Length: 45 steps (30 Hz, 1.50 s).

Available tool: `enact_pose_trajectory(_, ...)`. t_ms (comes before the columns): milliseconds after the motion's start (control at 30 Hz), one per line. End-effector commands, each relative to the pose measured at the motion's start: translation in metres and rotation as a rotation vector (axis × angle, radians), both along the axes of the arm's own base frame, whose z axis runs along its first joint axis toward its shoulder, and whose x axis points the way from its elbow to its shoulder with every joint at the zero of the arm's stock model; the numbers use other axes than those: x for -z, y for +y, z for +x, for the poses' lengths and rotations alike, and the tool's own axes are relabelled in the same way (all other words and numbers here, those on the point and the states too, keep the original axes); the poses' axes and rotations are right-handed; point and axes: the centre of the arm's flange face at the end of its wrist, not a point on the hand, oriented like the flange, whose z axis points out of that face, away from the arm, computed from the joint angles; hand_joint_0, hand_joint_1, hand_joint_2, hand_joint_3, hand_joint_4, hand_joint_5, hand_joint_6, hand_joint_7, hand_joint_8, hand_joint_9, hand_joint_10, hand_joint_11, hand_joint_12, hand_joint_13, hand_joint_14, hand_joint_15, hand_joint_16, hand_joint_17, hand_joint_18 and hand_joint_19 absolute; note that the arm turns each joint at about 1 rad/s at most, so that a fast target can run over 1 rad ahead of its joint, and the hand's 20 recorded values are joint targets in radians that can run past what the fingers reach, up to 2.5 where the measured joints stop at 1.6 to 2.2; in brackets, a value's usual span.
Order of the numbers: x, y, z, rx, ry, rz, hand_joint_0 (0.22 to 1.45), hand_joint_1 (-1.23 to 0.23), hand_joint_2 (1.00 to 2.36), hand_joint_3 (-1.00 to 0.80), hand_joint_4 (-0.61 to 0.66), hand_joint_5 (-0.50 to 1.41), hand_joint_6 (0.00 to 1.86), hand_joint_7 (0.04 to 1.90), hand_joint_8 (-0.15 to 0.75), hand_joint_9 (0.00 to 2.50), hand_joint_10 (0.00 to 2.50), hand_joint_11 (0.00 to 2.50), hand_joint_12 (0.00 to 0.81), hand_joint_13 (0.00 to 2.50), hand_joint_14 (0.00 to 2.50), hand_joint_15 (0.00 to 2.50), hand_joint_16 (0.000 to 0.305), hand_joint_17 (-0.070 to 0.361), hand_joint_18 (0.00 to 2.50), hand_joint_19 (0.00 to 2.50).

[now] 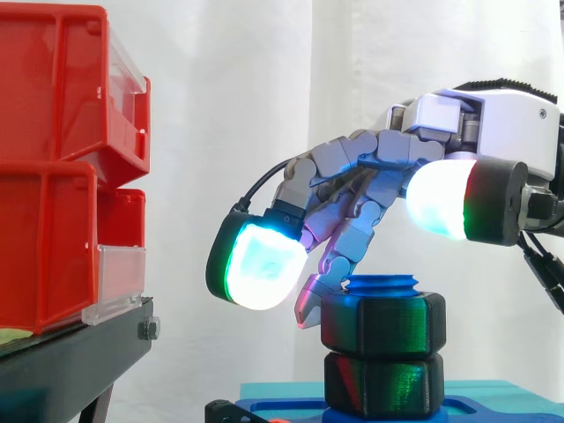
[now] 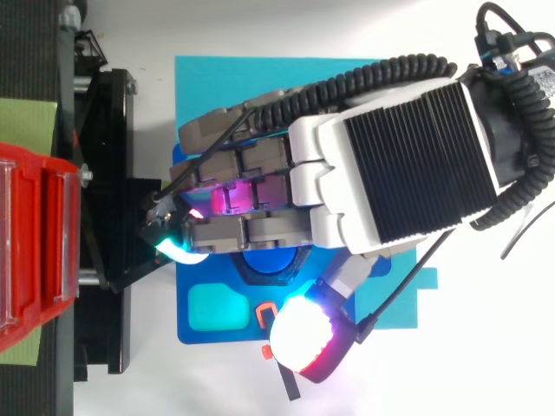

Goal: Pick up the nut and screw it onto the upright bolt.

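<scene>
A black hexagonal nut sits on the upright blue bolt, whose threaded top sticks out above it. Under the nut is a second black hexagonal piece on the blue base plate. My hand hovers over the bolt with its fingers bent downward. One magenta fingertip hangs near the nut's left side. The thumb pad stays raised to the right, well above the nut. Nothing is gripped between thumb and fingers.
Red bins stand stacked on a black stand to the left, close to the outstretched fingers. A teal mat lies under the base plate. The white curtain hangs behind.
</scene>
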Motion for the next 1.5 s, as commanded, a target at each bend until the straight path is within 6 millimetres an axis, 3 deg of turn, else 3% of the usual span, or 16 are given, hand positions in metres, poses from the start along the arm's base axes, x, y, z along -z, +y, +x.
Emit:
enact_pose_trajectory(0, -0.001, 0.0, 0.0, 0.0, -0.001, 0.0, 0.49, -0.11, 1.0, -0.5, 0.21, -0.07, 0.5, 0.8, 0.221, 1.09, 0.0, 0.0, 0.221, 0.77, 0.0, 0.0, 0.037, 0.084, 0.52, 0.22)
enact_pose_trajectory(600, 0.004, -0.01, -0.004, 0.009, 0.035, -0.003, 0.5, -0.14, 1.0, -0.5, 0.24, -0.01, 0.5, 1.08, 0.231, 1.15, 0.0, 0.0, 0.214, 0.79, 0.0, 0.0, 0.035, 0.079, 0.53, 0.22)
enact_pose_trajectory(1133, 0.005, -0.024, -0.007, 0.026, 0.043, -0.003, 0.53, -0.19, 1.0, -0.5, 0.1, 0.06, 0.5, 1.43, 0.234, 1.32, 0.0, 0.05, 0.186, 0.91, 0.0, 0.02, 0.031, 0.071, 0.64, 0.25)
enact_pose_trajectory(1467, 0.004, -0.04, -0.009, 0.046, 0.042, -0.001, 0.53, -0.21, 1.0, -0.5, 0.09, 0.07, 0.59, 1.26, 0.231, 1.47, 0.0, 0.05, 0.156, 1.02, 0.0, 0.03, 0.027, 0.061, 0.77, 0.31)
